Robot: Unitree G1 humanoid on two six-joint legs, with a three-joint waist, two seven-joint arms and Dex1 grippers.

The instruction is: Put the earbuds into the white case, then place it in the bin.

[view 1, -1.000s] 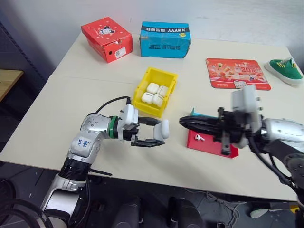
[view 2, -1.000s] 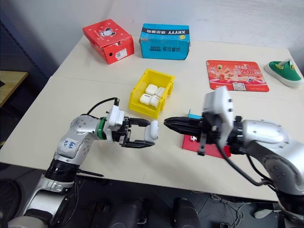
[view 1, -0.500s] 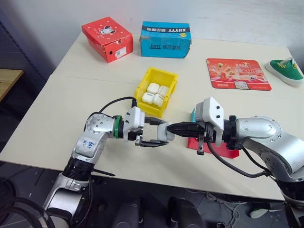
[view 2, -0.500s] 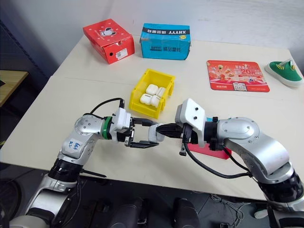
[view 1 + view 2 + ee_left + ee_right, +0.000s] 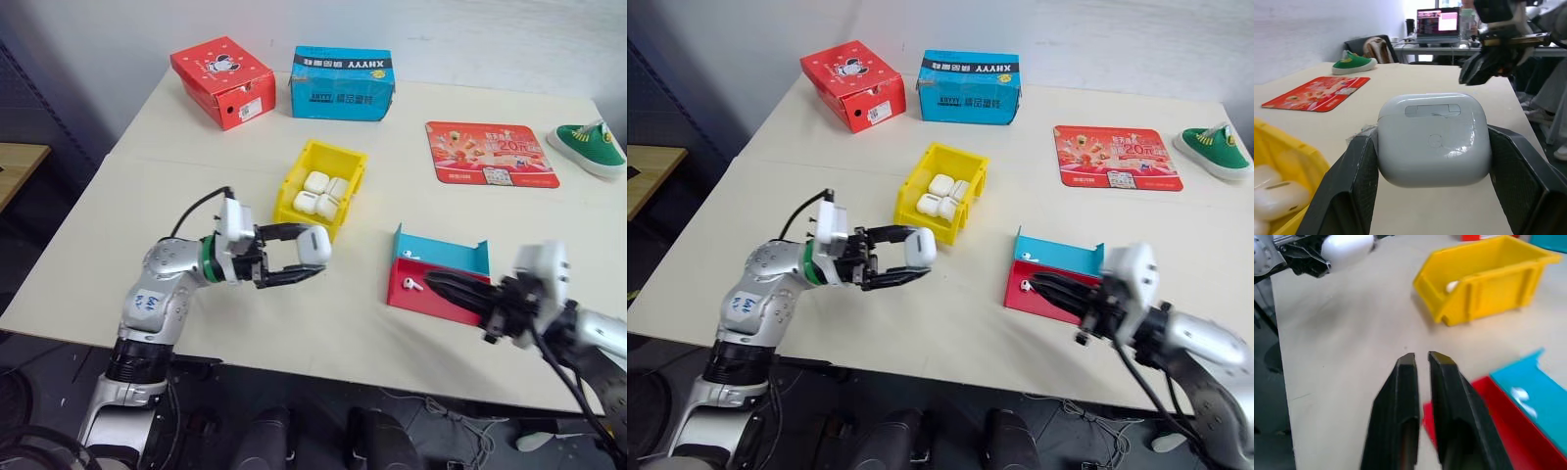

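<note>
The white case, a glossy rounded pebble with its lid closed, is clamped between the left gripper's 2 black fingers, held above the table just in front of the yellow bin. The bin already holds several similar cases. 2 earbuds lie in the red-and-blue tray. The right gripper, over the tray's near edge, shows its fingers slightly apart, empty. Likely risk: the case goes in without those earbuds, or slips from the smooth grip.

White case between left fingers
</note>
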